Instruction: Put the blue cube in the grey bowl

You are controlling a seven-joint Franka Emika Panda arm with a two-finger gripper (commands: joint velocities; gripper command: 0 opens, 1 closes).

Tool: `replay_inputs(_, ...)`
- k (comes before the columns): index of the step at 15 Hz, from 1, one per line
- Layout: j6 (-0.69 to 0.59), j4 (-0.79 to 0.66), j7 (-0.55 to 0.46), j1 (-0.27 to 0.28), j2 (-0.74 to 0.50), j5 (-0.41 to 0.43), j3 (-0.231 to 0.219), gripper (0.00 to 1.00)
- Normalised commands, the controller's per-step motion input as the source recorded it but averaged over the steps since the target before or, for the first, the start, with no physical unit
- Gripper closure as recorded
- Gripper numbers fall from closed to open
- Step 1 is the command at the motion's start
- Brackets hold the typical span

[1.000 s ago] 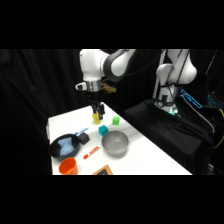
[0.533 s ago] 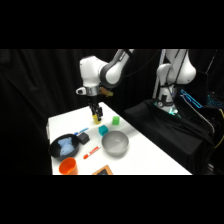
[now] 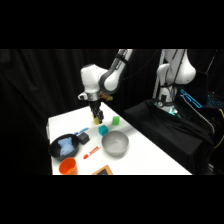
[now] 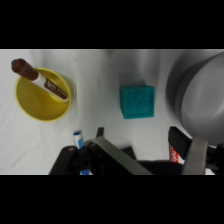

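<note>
Hovering above the blue cube [image 4: 137, 101], my gripper [image 4: 150, 155] was open and held nothing. The cube sat just beside the grey bowl [image 4: 200, 97]; descending carelessly, one finger [image 4: 196, 155] could strike the bowl's rim.

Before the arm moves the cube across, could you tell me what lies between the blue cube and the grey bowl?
Nothing: in the wrist view only bare white table separates the blue cube from the grey bowl.

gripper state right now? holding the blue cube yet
gripper: open, holding nothing; the blue cube lies on the table ahead of its fingers.
</note>
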Motion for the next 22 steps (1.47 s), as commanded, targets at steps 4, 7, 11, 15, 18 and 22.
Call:
replay_inputs(4, 0.22, -0.06, -0.19, -0.096, 0.06, 0.12, 0.097, 0.0)
replay_inputs(7, 0.23, -0.09, -0.17, -0.089, 0.05, 0.123, 0.12, 0.0)
replay_inputs(11, 0.27, -0.12, -0.17, -0.098, 0.02, 0.099, 0.103, 0.0)
replay_inputs(15, 0.3, -0.14, -0.14, -0.095, 0.01, 0.038, 0.082, 0.0)
replay_inputs(18, 0.3, -0.12, -0.12, -0.085, 0.05, 0.046, 0.129, 0.0)
replay_inputs(22, 0.27, 0.0, -0.1, -0.103, 0.12, 0.036, 0.123, 0.0)
